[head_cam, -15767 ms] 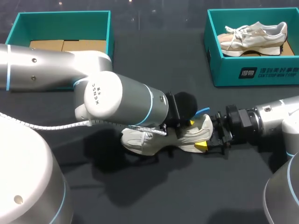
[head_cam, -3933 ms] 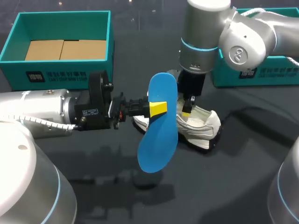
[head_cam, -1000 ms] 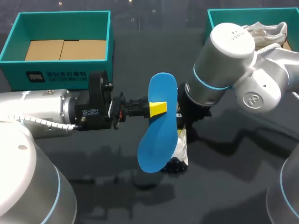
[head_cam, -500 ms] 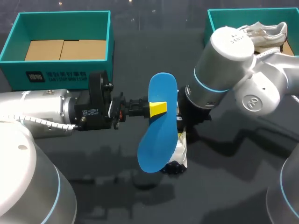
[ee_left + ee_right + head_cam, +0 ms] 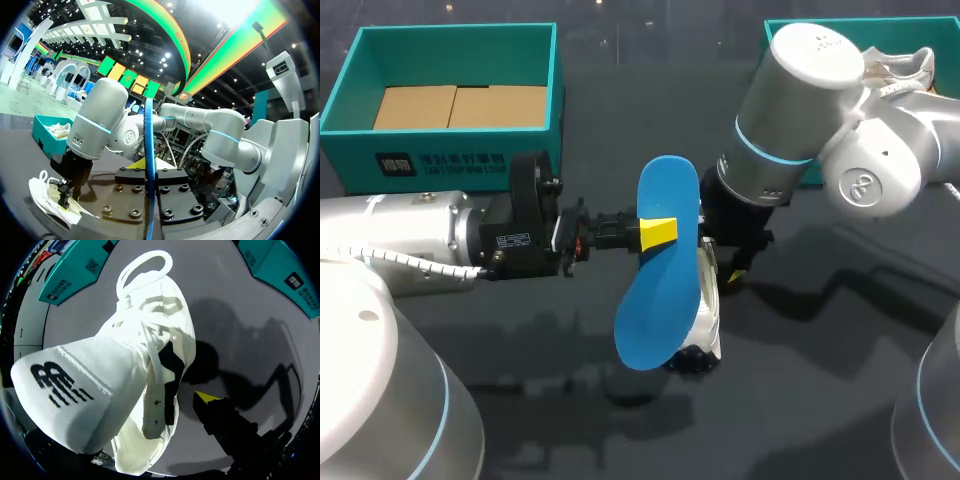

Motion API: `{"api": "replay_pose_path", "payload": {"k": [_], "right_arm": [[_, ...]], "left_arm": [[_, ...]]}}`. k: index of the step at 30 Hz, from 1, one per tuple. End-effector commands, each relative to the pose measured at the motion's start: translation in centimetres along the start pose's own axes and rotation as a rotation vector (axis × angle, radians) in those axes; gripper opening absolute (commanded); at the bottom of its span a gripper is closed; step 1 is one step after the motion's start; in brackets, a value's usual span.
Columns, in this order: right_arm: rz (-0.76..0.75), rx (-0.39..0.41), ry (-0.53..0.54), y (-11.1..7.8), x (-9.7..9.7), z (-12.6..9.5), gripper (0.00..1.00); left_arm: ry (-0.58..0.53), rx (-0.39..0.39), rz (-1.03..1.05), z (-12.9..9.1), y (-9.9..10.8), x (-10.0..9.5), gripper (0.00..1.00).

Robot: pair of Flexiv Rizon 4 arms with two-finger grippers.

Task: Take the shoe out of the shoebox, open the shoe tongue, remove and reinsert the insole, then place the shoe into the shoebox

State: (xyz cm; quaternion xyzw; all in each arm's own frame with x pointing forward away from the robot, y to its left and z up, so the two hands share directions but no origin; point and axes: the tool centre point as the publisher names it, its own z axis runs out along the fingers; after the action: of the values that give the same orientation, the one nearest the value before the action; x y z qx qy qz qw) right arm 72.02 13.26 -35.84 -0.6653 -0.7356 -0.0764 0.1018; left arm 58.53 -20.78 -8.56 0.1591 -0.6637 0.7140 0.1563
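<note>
My left gripper is shut on a blue insole, holding it upright above the table's middle. In the left wrist view the insole stands edge-on between the fingers of that gripper. A white shoe stands upright on the table, mostly hidden behind the insole. My right gripper hangs just above it, open. In the right wrist view the shoe fills the space ahead with its tongue raised. One yellow fingertip stands beside the shoe's mouth, clear of it; the other is hidden.
A teal shoebox with cardboard inside stands at the back left. A second teal shoebox at the back right holds another shoe. The dark table is bare at the front right.
The right gripper has let go of the shoe and drawn up and back a little. The shoe stands upright. The left arm and insole have risen.
</note>
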Motion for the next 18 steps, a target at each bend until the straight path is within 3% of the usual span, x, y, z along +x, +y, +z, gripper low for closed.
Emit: {"api": "replay_pose_path", "payload": {"k": [1, 4, 6, 18], "right_arm": [[0.007, 0.007, 0.029, -0.5, -1.3, -2.5, 1.00], [0.032, 0.060, 0.094, -0.3, -1.7, -3.5, 1.00], [0.061, 0.162, 0.167, 0.2, -2.5, -4.2, 1.00], [0.061, 0.162, 0.167, 0.2, -2.5, -4.2, 1.00]], "left_arm": [[-0.003, 0.003, 0.000, 0.1, 0.2, 0.1, 0.00], [-0.003, 0.003, 0.000, 0.1, 0.2, 0.1, 0.00], [-0.003, 0.003, 0.000, 0.1, 0.2, 0.1, 0.00], [-0.003, 0.003, 0.000, 0.1, 0.2, 0.1, 0.00]]}}
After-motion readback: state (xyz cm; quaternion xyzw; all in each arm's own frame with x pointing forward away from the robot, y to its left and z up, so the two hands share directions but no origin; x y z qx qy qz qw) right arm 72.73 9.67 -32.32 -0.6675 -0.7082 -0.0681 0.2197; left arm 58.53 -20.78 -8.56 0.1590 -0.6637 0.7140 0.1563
